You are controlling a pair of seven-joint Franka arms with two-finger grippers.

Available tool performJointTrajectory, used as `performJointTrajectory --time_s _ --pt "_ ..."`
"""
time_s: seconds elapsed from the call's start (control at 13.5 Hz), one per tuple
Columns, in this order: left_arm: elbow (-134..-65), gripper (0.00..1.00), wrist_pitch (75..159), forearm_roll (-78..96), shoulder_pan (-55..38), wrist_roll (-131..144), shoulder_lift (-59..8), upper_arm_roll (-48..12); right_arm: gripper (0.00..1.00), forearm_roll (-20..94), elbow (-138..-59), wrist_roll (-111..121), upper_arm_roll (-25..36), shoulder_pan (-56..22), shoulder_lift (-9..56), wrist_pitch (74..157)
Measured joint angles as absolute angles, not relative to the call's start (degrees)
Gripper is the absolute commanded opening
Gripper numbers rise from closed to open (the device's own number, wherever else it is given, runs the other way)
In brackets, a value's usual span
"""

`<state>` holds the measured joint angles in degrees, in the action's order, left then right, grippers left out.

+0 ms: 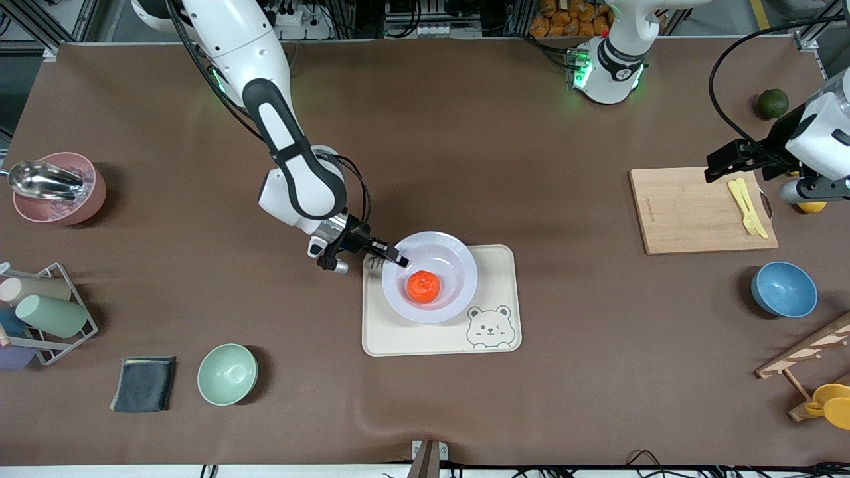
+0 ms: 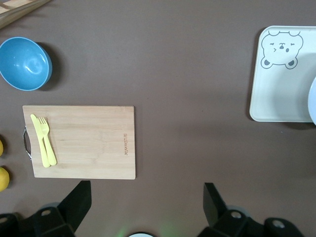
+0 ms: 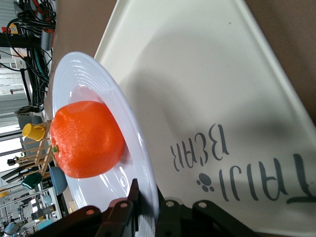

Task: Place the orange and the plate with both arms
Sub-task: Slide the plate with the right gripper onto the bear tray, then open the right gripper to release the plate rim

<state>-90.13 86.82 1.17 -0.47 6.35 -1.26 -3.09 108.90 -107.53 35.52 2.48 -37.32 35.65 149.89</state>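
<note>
The white plate (image 1: 465,264) is on or just over the beige bear tray (image 1: 398,335) in the middle of the table; I cannot tell whether it rests. The orange (image 1: 423,287) sits in the plate's sunken centre. My right gripper (image 1: 393,255) is shut on the plate's rim at the edge toward the right arm's end. In the right wrist view the fingers (image 3: 134,195) pinch the rim of the plate (image 3: 84,74), with the orange (image 3: 86,139) close by and the tray (image 3: 207,74) below. My left gripper (image 1: 727,162) is open and empty over the cutting board (image 1: 690,212).
A yellow fork (image 1: 747,207) lies on the cutting board. A blue bowl (image 1: 783,289), lemon (image 1: 811,206), dark green fruit (image 1: 772,103) and wooden rack (image 1: 807,352) are at the left arm's end. A green bowl (image 1: 227,374), dark cloth (image 1: 144,383), cup rack (image 1: 46,318) and pink bowl (image 1: 56,189) are at the right arm's end.
</note>
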Motion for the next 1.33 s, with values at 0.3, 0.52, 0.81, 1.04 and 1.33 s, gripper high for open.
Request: performJointTrajectory --time_s 0.3,0.52,0.81,1.04,1.33 --pt "-90.13 1.0 86.83 1.17 -0.47 6.35 -1.26 -3.08 0.0 108.82 -105.9 35.61 2.83 -37.3 37.42 149.99" --pt "-90.14 1.0 86.83 1.17 -0.46 6.35 -1.26 -3.08 0.0 108.53 -104.65 36.82 3.8 -37.07 39.39 150.02" --pt "-90.16 1.0 86.83 1.17 -0.46 6.35 -1.26 -3.08 0.57 108.42 -103.24 37.48 4.01 -36.93 41.5 150.02" --pt "-90.17 1.0 86.83 1.17 -0.46 6.35 -1.26 -3.08 1.0 107.75 -102.31 37.48 4.54 -36.85 42.09 150.02" --pt "-90.2 1.0 86.83 1.17 -0.46 6.35 -1.26 -3.08 1.0 105.43 -101.3 37.45 5.25 -36.74 42.03 150.73"
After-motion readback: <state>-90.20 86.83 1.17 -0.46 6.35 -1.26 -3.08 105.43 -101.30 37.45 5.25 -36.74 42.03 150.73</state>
